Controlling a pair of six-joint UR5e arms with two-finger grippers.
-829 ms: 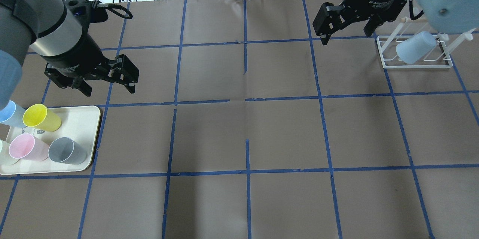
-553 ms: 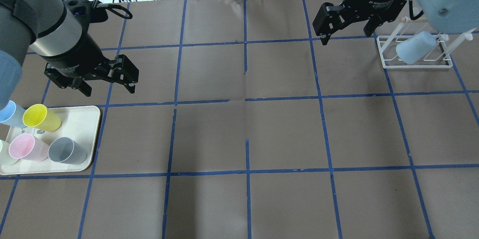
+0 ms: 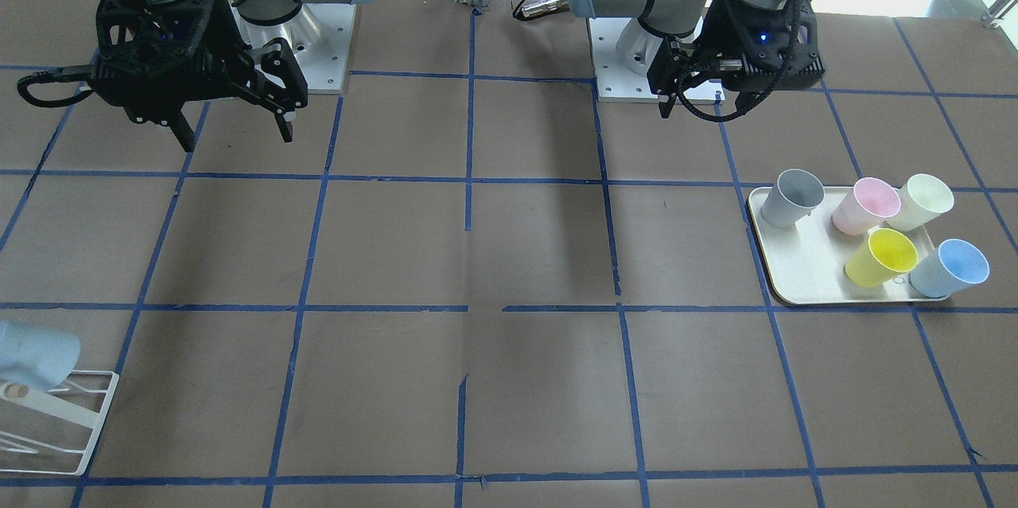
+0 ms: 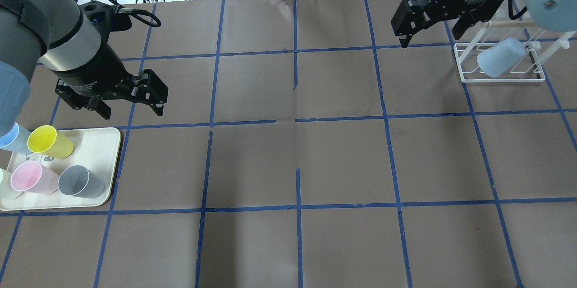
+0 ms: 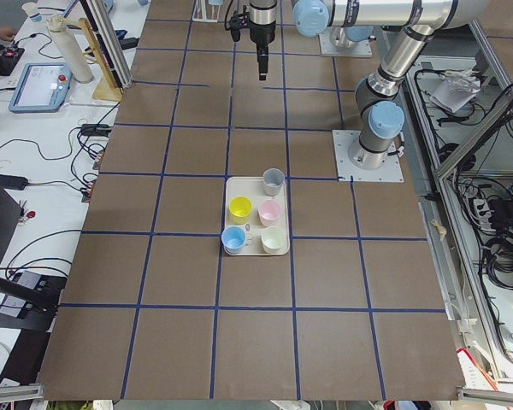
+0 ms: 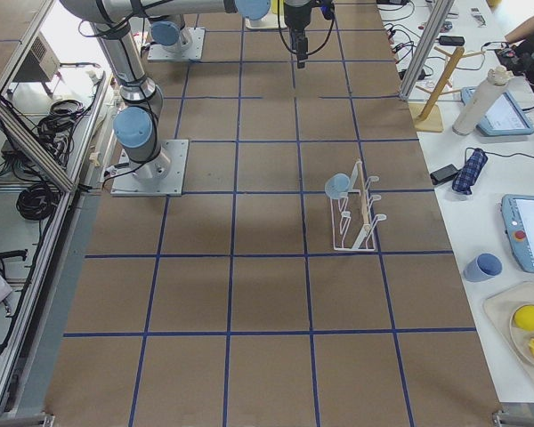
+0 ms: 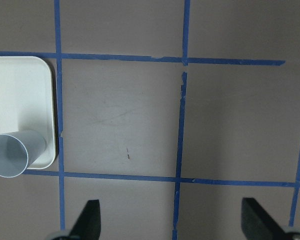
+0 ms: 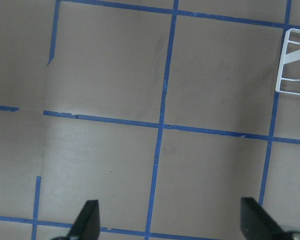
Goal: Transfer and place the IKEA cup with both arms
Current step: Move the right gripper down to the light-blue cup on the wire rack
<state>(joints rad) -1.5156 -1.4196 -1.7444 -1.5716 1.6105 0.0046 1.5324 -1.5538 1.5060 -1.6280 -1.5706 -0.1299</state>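
Observation:
One pale-blue IKEA cup (image 4: 500, 57) hangs tilted on the white rack (image 4: 466, 76) at the far right; it also shows in the front view (image 3: 32, 353). A second pale-blue cup (image 3: 950, 268) stands on the cream tray (image 3: 795, 285), partly hidden by my left arm in the overhead view (image 4: 11, 138). My left gripper (image 4: 131, 110) is open and empty, above the table just beyond the tray's far right corner. My right gripper (image 4: 428, 39) is open and empty, left of the rack. Both wrist views show spread fingers (image 7: 87, 220) (image 8: 87, 220) with nothing between them.
The tray (image 4: 103, 144) also holds a yellow cup (image 4: 49, 141), a pink cup (image 4: 31, 177), a grey cup (image 4: 81, 181) and a whitish cup (image 3: 922, 200). The grey cup shows in the left wrist view (image 7: 15, 152). Blue tape grids the brown table; cables lie beyond its far edge.
My right gripper has moved right, closer to the rack. My left gripper has stayed where it was. Both stay open; no cup has moved.

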